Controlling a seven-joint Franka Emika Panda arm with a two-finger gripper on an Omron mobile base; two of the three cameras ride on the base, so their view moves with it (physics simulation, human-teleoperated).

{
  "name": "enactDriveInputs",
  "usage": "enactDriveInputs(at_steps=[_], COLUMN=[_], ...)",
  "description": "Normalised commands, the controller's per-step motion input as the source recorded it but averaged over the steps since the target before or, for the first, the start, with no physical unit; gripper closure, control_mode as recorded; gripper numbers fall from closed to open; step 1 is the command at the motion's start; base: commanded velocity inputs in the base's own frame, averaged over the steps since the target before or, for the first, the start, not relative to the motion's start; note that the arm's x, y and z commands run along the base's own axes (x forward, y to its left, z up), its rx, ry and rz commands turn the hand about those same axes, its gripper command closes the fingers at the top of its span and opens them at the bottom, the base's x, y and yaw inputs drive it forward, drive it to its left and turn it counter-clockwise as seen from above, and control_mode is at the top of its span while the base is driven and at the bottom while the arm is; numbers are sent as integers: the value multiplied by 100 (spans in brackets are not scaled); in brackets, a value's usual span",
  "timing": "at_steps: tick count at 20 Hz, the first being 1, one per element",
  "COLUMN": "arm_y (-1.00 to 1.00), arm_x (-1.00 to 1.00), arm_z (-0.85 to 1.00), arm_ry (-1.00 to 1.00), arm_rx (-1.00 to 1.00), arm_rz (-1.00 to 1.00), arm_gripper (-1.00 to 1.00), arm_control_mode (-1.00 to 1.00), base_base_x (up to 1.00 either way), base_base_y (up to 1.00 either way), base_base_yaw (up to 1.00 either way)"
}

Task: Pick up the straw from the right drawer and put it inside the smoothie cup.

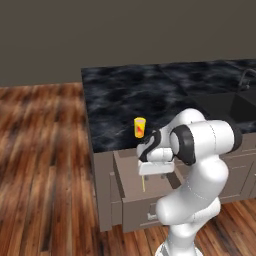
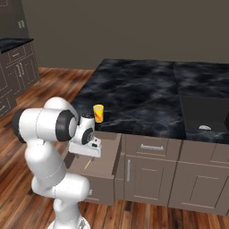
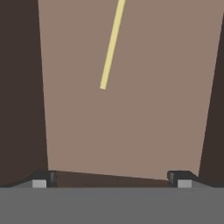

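Tool [image 3: 112,178] spread wide above drawer [image 3: 131,131]; straw [image 3: 111,46] lies ahead, untouched.

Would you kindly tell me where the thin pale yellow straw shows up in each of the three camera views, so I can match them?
Left base view: the thin pale yellow straw lies in the open grey-brown drawer, just below the robot's hand, centre.
Right base view: it lies on the drawer floor, lower left, under the hand.
Hand view: it slants down from the top edge, centre.
Shared landmark: the small yellow-orange cup on the black marble counter in both base views.
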Motion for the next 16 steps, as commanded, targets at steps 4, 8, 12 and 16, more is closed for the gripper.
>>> enactDriveInputs(at_steps=[4, 8, 12, 16], arm_y=[0, 0, 0, 0], arm_x=[23, 22, 23, 22], arm_z=[-26, -24, -22, -23], arm_ry=[-7, -3, 0, 0], arm_rx=[0, 0, 0, 0], arm_rz=[-1, -1, -1, -1], arm_gripper=[-100, -100, -100, -100], arm_control_mode=[-100, -100, -100, -100], base_base_x=[0, 0, 0, 0], base_base_y=[0, 0, 0, 0], base_base_yaw=[0, 0, 0, 0])
